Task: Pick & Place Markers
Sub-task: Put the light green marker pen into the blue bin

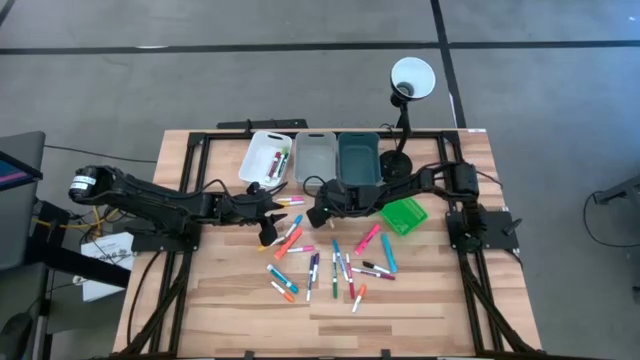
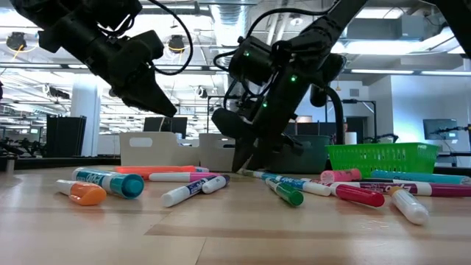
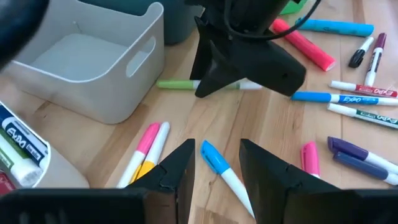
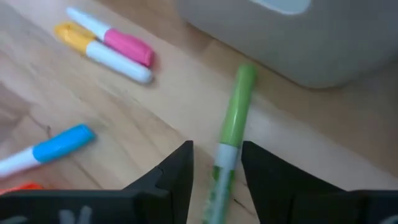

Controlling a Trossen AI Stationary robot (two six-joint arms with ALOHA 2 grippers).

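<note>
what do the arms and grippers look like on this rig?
Both arms are matte black, with loose black cables looping along the links. The left gripper and right gripper each have two dark, flat, wedge-shaped fingers. Small green indicator lights glow on the right arm's wrist housing. No markings are legible.

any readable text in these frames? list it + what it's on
"EXPO" – white marker with a red cap, left wrist view.
"EXPO" – white marker with a blue cap, next to it.
"EXPO" – white marker below those two.
Print on the white marker in the white bin: "EXPO".
Print on the markers in the low view: too small to read.
</note>
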